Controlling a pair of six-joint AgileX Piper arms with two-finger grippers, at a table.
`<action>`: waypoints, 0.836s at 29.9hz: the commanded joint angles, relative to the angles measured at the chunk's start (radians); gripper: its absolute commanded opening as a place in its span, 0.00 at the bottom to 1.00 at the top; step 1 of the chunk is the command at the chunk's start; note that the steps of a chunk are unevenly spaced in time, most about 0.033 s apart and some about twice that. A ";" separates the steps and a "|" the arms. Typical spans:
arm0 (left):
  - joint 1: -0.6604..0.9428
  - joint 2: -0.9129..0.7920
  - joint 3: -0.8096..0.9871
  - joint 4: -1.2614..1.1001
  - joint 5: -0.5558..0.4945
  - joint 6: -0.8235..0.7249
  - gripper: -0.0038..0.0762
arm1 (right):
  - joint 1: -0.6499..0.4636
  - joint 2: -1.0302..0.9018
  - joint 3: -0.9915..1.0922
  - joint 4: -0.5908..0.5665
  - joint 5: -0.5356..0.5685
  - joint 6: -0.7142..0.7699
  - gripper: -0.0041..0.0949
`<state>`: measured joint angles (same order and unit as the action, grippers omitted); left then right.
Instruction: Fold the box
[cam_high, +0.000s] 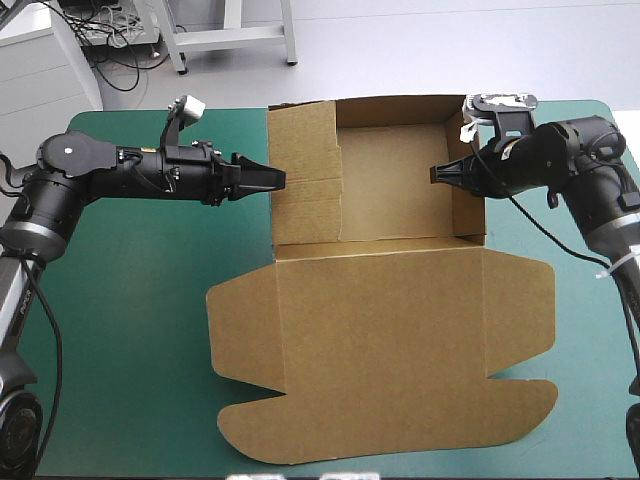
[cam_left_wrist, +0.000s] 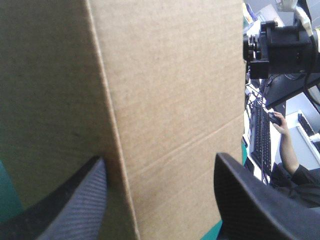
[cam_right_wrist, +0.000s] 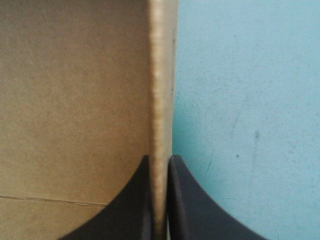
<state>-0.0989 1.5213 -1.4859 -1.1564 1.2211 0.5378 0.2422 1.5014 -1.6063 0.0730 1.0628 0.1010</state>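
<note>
Two grippers: you had both at the box (cam_high: 380, 300).
Left gripper (cam_high: 279, 180): fingers spread, by left wall.
Right gripper (cam_high: 436, 174): clamped on right wall.

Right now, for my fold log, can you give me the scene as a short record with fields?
box: open tray at the table's far side, back wall up
lid: flat on the teal-green cover, toward the near edge
right wall: upright
left wall: raised, creased panels
left jaws: open, at the left wall's outer face
right jaws: shut on the right wall's edge
</note>
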 joint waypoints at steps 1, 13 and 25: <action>-0.007 -0.039 -0.030 -0.044 0.057 -0.012 0.59 | -0.003 -0.037 -0.028 0.028 -0.047 0.006 0.03; -0.053 -0.039 -0.032 0.163 -0.097 -0.172 0.57 | 0.085 -0.037 -0.028 -0.018 -0.084 0.058 0.03; -0.228 -0.041 -0.032 0.546 -0.333 -0.439 0.57 | 0.138 -0.037 -0.028 -0.079 -0.091 0.111 0.03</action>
<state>-0.2843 1.5204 -1.4870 -0.6387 0.9875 0.1738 0.3688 1.5024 -1.6063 -0.0616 1.0489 0.2060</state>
